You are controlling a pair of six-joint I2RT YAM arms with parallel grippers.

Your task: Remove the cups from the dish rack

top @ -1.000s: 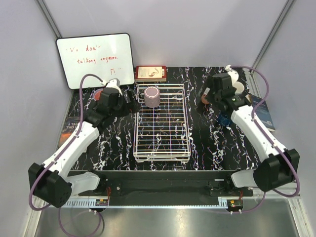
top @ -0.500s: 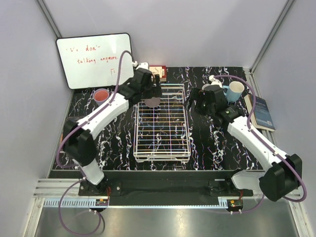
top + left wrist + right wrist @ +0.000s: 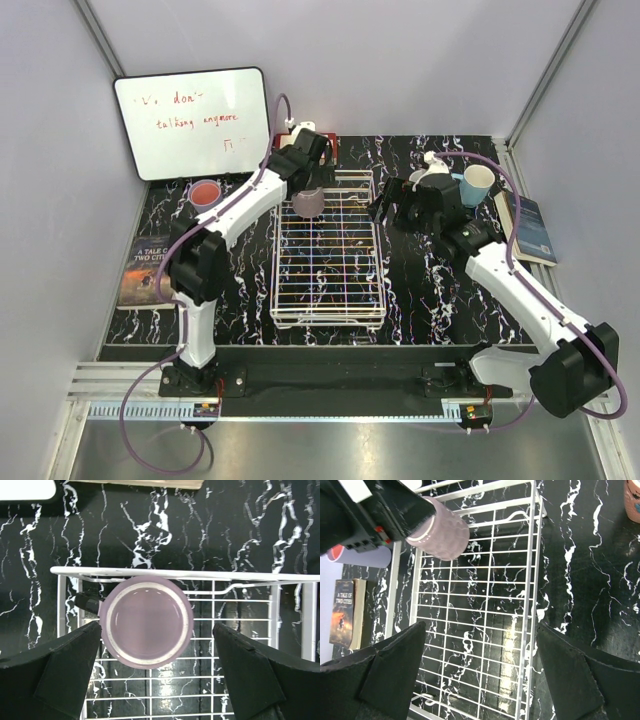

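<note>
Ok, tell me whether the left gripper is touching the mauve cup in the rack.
Cannot tell. In the left wrist view the open left gripper straddles the mauve cup: one finger stands clear, the other meets its outline, height unclear.

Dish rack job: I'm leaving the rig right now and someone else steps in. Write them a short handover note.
Left gripper: open, fingers either side of the mauve cup, not closed on it.
Right gripper: open, empty, at the right side of the dish rack.
Things: the mauve cup stands upside down in the rack's far left corner, the only cup seen in it. Salmon cup on the table left of the rack; light blue cup on the table to its right.
Done: rack emptied but for one cup.
Left: close on the mauve cup, lift it out, set it on the table.
</note>
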